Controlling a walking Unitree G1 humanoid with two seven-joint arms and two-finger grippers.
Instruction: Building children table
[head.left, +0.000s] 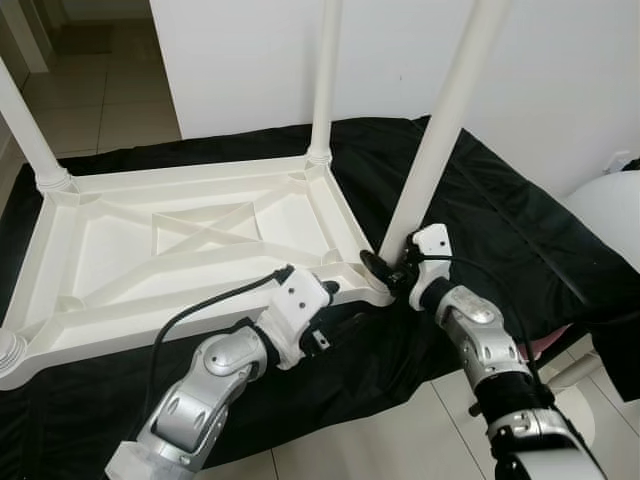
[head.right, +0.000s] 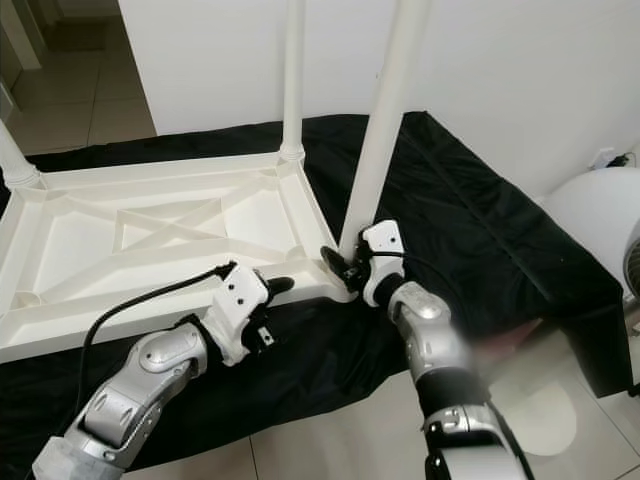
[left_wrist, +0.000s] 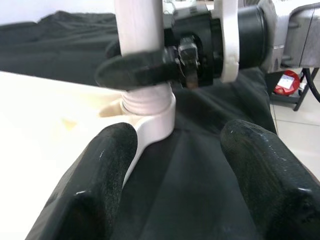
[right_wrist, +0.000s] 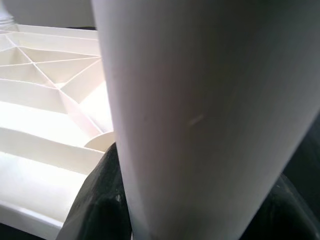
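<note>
left eye view: the white table top (head.left: 190, 245) lies upside down on a black cloth (head.left: 500, 230) that covers a low platform, which keeps its ribbed underside and corner sockets facing up so the legs can be stood in them. two legs already stand at the far corners, and another foot shows at the near left corner. the fourth leg (head.left: 440, 130) rises from the near right corner, leaning a little, and looks to me not yet fully seated.

the right gripper (head.left: 385, 268) is clamped around this leg just above its socket, one black finger on each side, probably to steady or turn it home. the left gripper (head.left: 325, 300) hovers just beside the table's near edge, its fingers (left_wrist: 105, 175) spread wide and holding nothing, aimed at that same corner.
</note>
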